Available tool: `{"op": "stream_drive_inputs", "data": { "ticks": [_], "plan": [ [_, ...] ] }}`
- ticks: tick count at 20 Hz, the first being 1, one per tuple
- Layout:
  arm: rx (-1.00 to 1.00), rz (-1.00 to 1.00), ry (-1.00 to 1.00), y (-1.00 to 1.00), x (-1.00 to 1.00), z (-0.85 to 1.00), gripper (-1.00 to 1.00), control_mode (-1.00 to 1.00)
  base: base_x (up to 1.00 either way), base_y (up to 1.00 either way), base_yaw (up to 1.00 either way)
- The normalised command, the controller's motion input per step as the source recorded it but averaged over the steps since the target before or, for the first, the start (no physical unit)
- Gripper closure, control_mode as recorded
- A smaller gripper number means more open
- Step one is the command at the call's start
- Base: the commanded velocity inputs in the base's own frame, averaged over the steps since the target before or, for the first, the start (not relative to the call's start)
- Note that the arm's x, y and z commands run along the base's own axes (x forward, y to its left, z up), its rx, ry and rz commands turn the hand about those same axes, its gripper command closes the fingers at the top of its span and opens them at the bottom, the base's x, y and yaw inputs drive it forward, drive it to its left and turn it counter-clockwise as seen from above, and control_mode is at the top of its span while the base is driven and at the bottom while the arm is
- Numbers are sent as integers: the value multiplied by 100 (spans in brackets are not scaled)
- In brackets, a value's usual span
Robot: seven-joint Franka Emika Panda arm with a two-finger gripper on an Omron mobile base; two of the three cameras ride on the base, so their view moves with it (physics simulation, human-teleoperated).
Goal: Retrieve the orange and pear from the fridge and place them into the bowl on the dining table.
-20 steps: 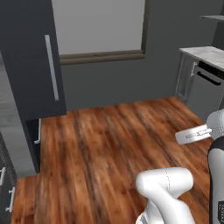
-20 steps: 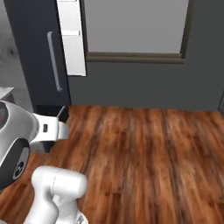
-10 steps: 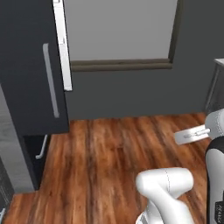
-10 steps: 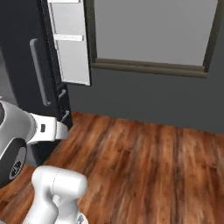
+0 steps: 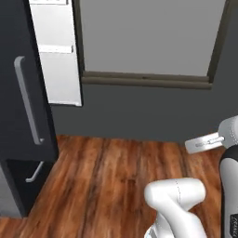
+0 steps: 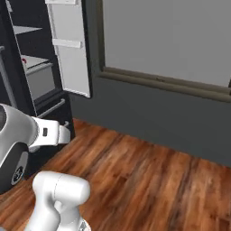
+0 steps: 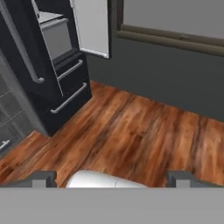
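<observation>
The fridge is a tall black cabinet at the left, its open left door carrying a long grey bar handle. Its other door stands swung open, showing a light-grey inner panel. Light-grey shelves show inside, and drawers with grey horizontal handles sit below. In the hand view my gripper is open, its fingertips wide apart with nothing between them, hovering over the floor well short of the fridge. The orange, pear, bowl and dining table are out of view.
A wide window with a dark frame sits in the dark grey wall right of the fridge. Brown wood floor stretches open in front. Grey cabinet fronts stand left of the fridge.
The whole picture has shifted: the base has moved, so fridge and window now appear larger and nearer, with the open door and shelves in view. The gripper stays open.
</observation>
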Motion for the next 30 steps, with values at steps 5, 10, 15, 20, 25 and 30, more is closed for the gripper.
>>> {"op": "stream_drive_inputs", "data": {
  "ticks": [5,10,15,20,25,30],
  "plan": [
    [0,0,0,0,0,0,-100,100,95,-86,37],
    [0,0,0,0,0,0,-100,100,82,-25,59],
    [0,0,0,0,0,0,-100,100,71,-33,73],
    [0,0,0,0,0,0,-100,100,44,-58,70],
    [0,0,0,0,0,0,-100,100,27,-57,64],
    [0,0,0,0,0,0,-100,100,21,-55,52]
  ]
}}
